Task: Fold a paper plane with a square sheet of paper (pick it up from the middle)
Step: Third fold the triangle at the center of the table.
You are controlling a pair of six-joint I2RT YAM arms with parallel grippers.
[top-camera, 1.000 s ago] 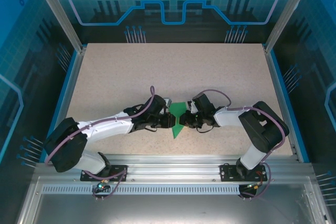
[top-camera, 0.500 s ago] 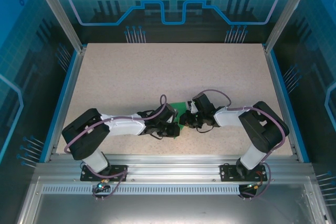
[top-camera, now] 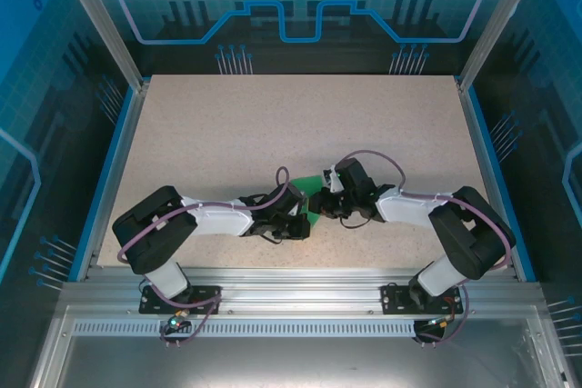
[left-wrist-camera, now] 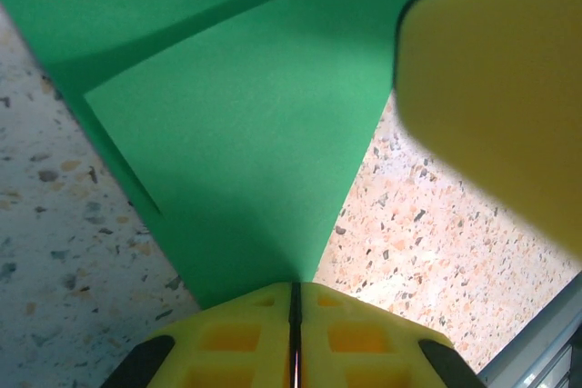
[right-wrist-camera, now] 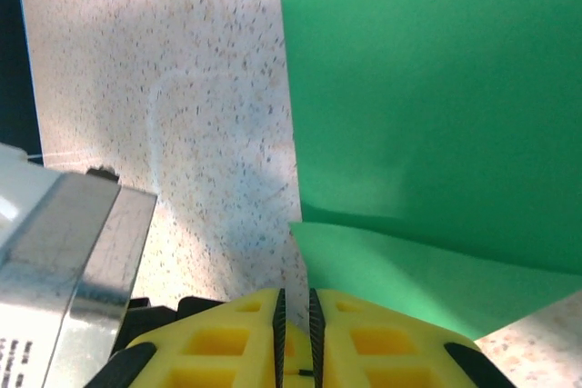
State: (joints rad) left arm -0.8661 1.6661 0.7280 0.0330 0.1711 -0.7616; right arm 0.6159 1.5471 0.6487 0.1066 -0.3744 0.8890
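The square sheet of paper (left-wrist-camera: 236,134) is plain bright green, unmarked. The table (top-camera: 273,124) is beige with dark and orange speckles. The left gripper (left-wrist-camera: 294,290) and right gripper (right-wrist-camera: 294,295) are yellow. The arms (top-camera: 214,218) are white and black, with purple cables (top-camera: 377,154).

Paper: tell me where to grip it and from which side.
Probably best to take the paper by a lifted folded edge, coming in low from the side along the table. It is thin, so little offers from above; the raised flaps do. The left gripper is nearly shut on such an edge; the right gripper is part open.
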